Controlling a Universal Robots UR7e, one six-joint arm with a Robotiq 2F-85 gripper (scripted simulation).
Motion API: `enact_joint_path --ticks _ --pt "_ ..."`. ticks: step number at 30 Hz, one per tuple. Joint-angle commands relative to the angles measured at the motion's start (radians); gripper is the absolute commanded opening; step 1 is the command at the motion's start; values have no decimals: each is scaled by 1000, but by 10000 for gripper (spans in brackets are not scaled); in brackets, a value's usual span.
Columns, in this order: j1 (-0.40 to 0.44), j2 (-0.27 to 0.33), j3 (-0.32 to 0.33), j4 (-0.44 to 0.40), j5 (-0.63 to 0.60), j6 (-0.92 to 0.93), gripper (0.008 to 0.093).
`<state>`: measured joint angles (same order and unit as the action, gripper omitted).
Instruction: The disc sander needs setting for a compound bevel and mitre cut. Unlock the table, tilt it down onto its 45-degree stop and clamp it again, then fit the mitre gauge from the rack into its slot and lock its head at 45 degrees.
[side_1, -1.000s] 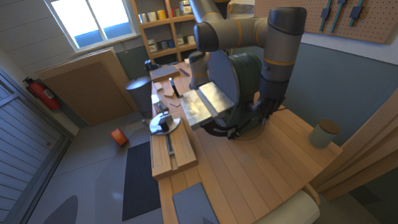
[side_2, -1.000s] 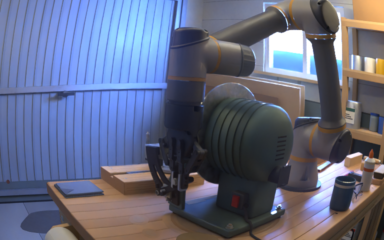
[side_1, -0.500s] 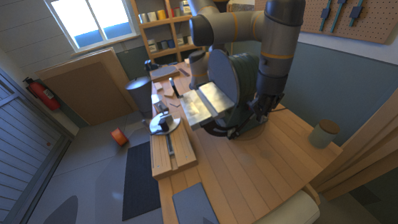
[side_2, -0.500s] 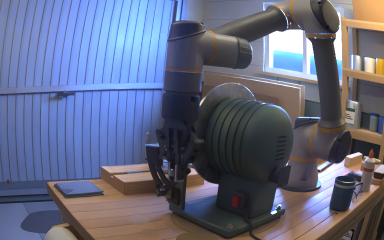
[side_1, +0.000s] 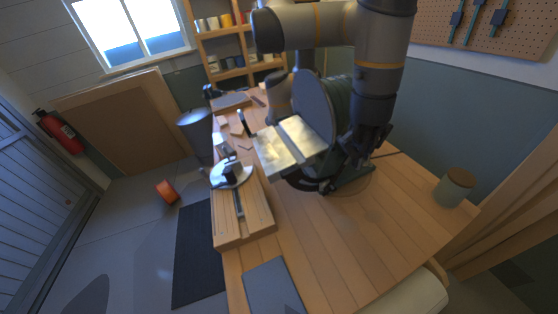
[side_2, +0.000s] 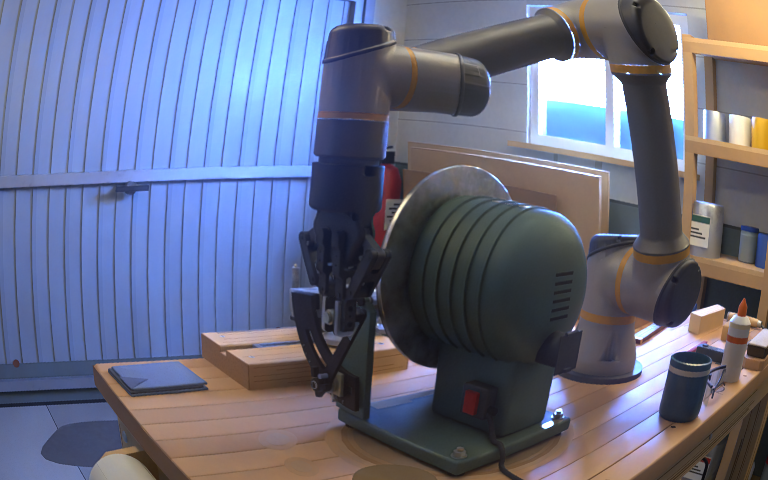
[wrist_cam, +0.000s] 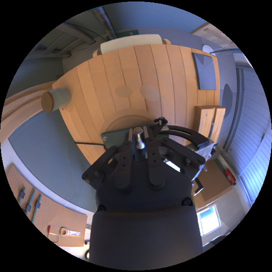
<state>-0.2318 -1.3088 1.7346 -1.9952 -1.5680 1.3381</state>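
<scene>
The table lock knob (wrist_cam: 138, 140) is a small metal knob on the sander's side, by the black slotted tilt bracket (side_2: 313, 345). My gripper (wrist_cam: 138, 137) is above this knob, clear of it. The green disc sander (side_2: 487, 294) stands mid-bench with its grey disc (side_1: 311, 106) facing the metal table (side_1: 285, 145). The table looks level. The mitre gauge (side_1: 230, 174), with a half-round head and black knob, rests on the wooden rack (side_1: 241, 206) at the bench's left edge.
A lidded jar (side_1: 453, 186) stands near the bench's right edge. A dark pad (side_1: 272, 290) lies at the front. A blue mug (side_2: 684, 386) and a glue bottle (side_2: 736, 339) stand behind the sander, near the arm's base. Wood scraps clutter the far end.
</scene>
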Motion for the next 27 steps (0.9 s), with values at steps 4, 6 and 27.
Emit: enact_joint_path --ticks 4,6,27 --pt "-17 -6 -9 12 -3 -16 80" --pt "-25 -8 -13 18 -3 -24 80" --pt "-93 -12 -35 44 -3 -93 80"
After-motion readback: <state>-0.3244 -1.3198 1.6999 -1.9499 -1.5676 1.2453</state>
